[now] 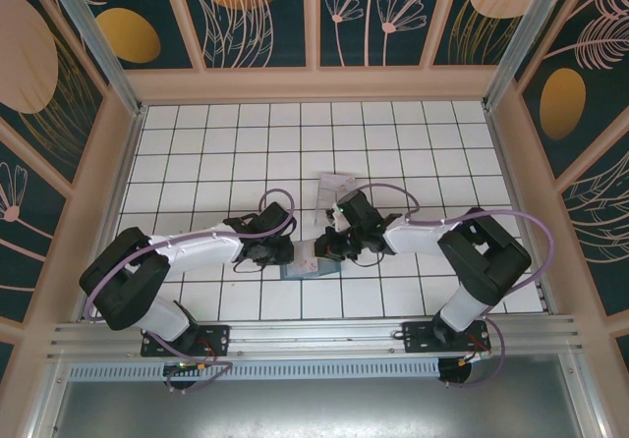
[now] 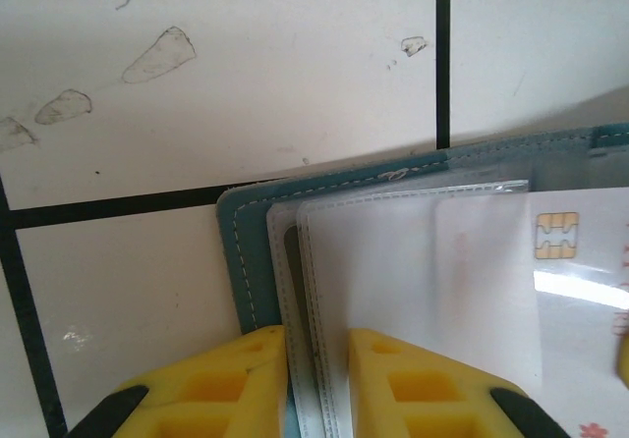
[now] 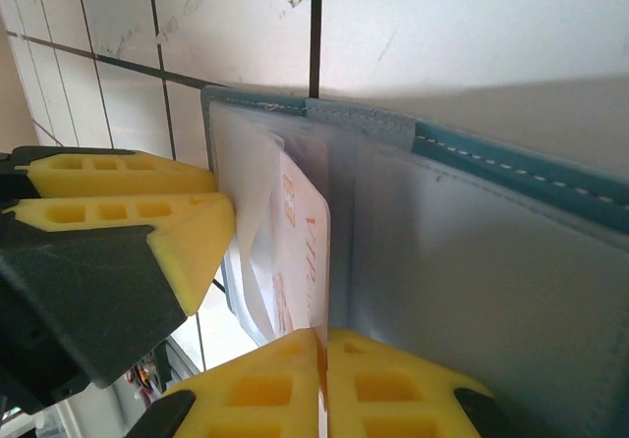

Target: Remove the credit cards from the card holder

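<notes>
i see the card holder lying open on the tiled table, near the front edge, between my two arms. my left gripper has its jaws narrowed onto the edge of the holder's clear sleeves, just inside the teal cover. a pale card with a gold chip sits under the top sleeve. my right gripper has its jaws pressed together on that card's edge, close beside the left one. a clear tray lies just behind them.
</notes>
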Robot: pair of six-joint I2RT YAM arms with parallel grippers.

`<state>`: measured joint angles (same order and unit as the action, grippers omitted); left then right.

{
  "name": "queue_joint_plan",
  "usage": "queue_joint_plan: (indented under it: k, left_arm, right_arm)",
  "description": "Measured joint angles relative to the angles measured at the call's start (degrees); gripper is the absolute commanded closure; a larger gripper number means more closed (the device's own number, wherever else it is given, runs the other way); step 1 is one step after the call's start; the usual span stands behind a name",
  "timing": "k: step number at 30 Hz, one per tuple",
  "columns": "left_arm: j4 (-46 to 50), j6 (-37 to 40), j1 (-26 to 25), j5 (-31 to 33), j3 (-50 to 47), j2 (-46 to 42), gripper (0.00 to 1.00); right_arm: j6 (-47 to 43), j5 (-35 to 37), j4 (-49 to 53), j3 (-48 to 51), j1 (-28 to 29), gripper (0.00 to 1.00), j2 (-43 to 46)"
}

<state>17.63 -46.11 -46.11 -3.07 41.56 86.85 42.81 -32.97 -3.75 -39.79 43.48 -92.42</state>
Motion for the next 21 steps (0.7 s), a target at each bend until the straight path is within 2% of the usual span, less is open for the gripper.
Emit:
queue_joint_plan:
  k: [12,21]
  left_arm:
    - [-0.07,0.0,-0.04,0.17,-0.22,-0.44,0.76]
    - [-0.04,0.0,-0.04,0.2,-0.44,-0.79,0.75]
  right_arm:
    - [-3.89,3.21,6.69,-0.07,-1.99,0.92,7.48]
    - [-15.61,7.26,13.79,-5.88,-3.43,0.93,10.49]
